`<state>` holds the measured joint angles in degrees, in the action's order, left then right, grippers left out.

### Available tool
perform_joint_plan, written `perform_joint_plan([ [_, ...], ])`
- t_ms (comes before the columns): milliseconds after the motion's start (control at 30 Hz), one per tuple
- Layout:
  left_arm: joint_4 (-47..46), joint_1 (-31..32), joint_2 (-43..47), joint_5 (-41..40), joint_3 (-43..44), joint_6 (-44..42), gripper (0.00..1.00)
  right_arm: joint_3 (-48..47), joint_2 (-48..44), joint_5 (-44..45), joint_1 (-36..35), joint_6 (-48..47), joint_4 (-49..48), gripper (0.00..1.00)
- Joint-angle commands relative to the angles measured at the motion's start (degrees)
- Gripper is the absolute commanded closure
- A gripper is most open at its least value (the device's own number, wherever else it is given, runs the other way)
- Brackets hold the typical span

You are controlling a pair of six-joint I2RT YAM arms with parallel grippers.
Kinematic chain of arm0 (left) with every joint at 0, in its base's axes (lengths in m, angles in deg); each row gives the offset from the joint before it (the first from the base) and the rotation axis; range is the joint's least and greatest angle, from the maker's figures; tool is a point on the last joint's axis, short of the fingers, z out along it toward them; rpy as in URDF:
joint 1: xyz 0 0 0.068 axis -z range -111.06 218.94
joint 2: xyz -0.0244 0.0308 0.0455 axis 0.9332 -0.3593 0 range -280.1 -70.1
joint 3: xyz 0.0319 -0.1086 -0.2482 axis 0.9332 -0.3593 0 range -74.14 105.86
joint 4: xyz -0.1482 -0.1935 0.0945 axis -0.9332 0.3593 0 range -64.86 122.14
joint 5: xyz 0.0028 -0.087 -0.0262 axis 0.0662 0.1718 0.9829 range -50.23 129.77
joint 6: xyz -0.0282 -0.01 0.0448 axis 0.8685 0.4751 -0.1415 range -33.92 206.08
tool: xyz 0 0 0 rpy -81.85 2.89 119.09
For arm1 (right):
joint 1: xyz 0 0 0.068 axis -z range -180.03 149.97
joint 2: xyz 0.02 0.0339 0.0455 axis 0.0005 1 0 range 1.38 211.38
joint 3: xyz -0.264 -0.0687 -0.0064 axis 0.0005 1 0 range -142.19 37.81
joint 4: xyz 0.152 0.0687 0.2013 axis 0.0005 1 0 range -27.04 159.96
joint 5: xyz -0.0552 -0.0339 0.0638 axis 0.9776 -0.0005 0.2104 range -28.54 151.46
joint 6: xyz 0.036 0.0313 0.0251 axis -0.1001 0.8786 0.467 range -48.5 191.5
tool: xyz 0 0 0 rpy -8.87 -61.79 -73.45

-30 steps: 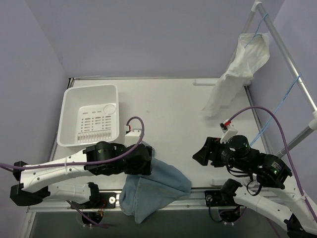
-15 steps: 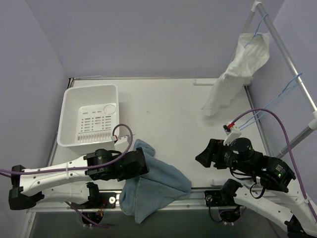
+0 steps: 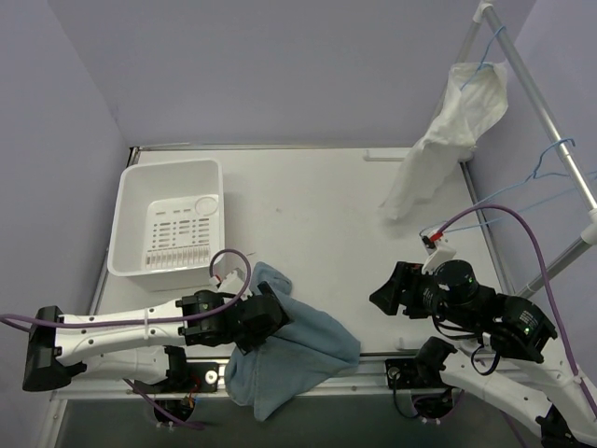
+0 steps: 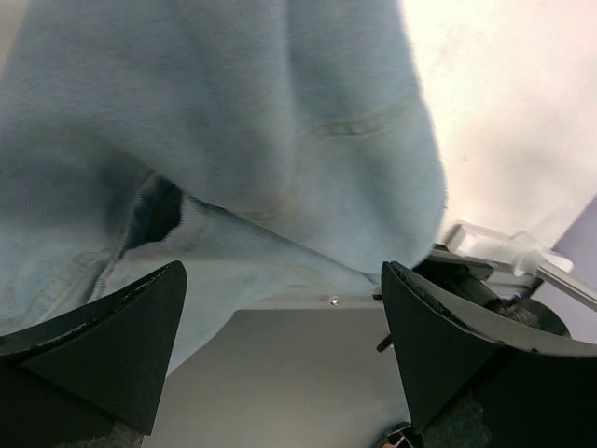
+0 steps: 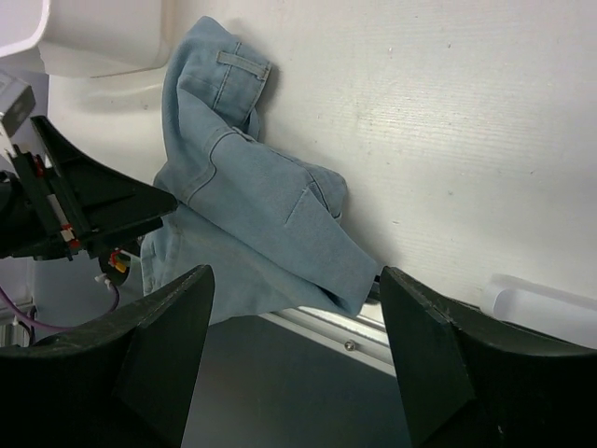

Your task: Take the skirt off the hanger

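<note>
Left gripper [image 4: 282,280] jaws spread, holding nothing, lowered since a second ago. Skirt [image 3: 298,345] is heaped at table [image 3: 326,205] near edge, partly overhanging. Right gripper [image 5: 297,280] also spread, barely shifted.

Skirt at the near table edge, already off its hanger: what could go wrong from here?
1. The skirt lies bunched at the near edge of the table, with part of it hanging over the edge. Its weight might pull the rest off.
2. The left gripper is open with the cloth still some way below its fingers. A fold could catch and be dragged along if that arm comes lower.
</note>
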<state>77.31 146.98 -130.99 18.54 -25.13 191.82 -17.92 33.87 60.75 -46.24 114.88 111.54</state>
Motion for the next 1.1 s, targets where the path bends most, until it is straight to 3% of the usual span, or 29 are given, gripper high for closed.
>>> perform_joint_plan([
  [0,-3.29,-0.43,0.59,1.81,-3.04,5.27,0.06,-0.26,-1.63,2.99,-0.19,0.83,1.26,0.33],
  [433,-7.33,-10.18,-1.96,7.26,-8.32,-1.56,0.06,0.44,-4.1,5.19,-0.19,3.29,2.58,0.33],
  [900,-15.42,-14.23,-9.34,13.41,-10.25,-7.29,0.04,1.32,-2.26,4.67,-0.28,4.17,0.2,0.33],
  [967,-17.34,-14.23,-8.99,13.5,-11.04,-7.73,0.13,1.32,-1.99,4.4,-0.28,4.09,-0.06,0.33],
  [1033,-18.15,-14.32,-6.89,13.15,-11.75,-7.74,0.32,1.32,-1.64,4.4,-0.28,3.91,-0.06,0.33],
  [1067,-18.58,-14.32,-5.92,12.89,-12.62,-7.56,0.37,1.23,-1.47,4.4,-0.28,3.65,-0.15,0.33],
])
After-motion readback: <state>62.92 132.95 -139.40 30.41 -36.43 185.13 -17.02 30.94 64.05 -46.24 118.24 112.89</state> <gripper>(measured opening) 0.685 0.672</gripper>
